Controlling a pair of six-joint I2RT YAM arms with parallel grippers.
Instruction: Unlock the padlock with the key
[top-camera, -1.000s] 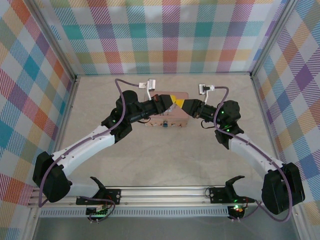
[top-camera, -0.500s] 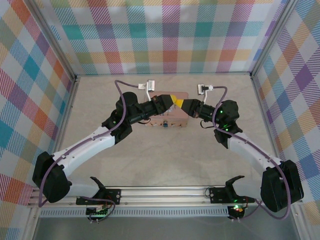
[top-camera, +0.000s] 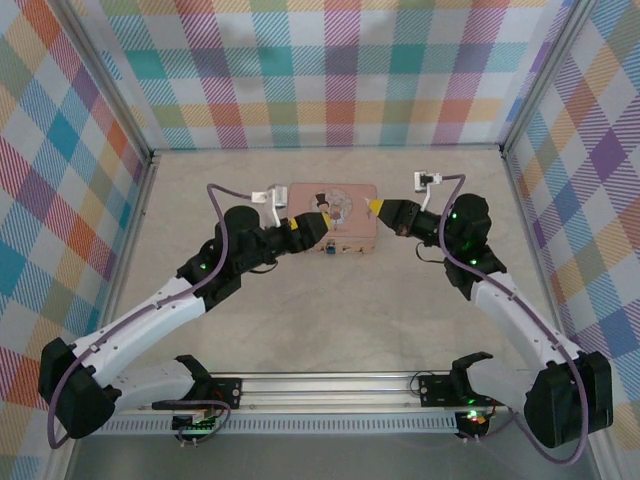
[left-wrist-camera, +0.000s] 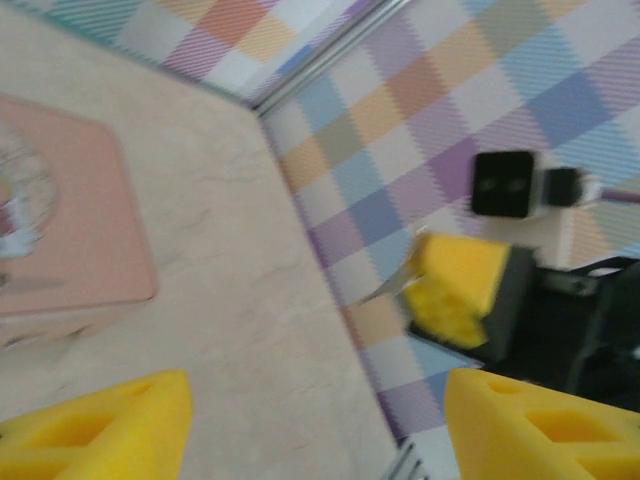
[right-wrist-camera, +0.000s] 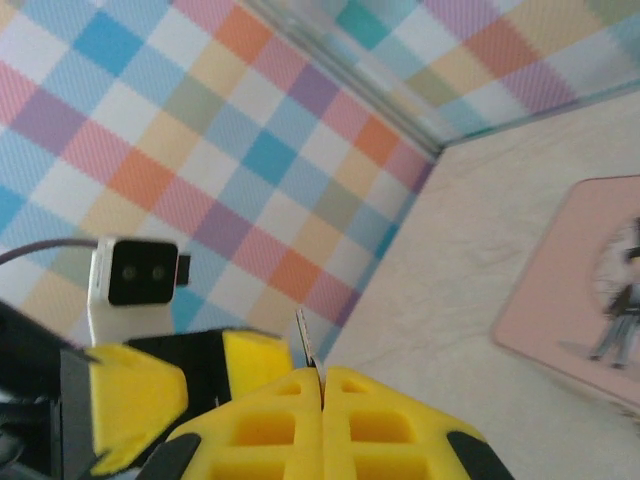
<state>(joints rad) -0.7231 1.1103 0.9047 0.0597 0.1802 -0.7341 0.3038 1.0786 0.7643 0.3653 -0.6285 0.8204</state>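
Observation:
The blue padlock (top-camera: 328, 249) hangs at the front side of the pink tin (top-camera: 345, 205). My right gripper (top-camera: 377, 207) hovers at the tin's right edge. In the right wrist view this gripper (right-wrist-camera: 322, 380) is shut on the thin silvery key (right-wrist-camera: 303, 340), whose toothed blade sticks out past the yellow fingertips. My left gripper (top-camera: 318, 224) is over the tin's left front part. Its yellow fingers (left-wrist-camera: 100, 430) stand wide apart with nothing between them. The left wrist view also catches the key (left-wrist-camera: 385, 290) poking out of the right gripper (left-wrist-camera: 415, 280).
The tin lies at the back middle of the beige floor (top-camera: 330, 320). Checked walls (top-camera: 330, 70) close in the back and both sides. A metal rail (top-camera: 330, 385) runs along the near edge by the arm bases.
The two grippers were tip to tip over the tin. They have drawn apart: the left arm pulled back to the left and near, and the right gripper moved right.

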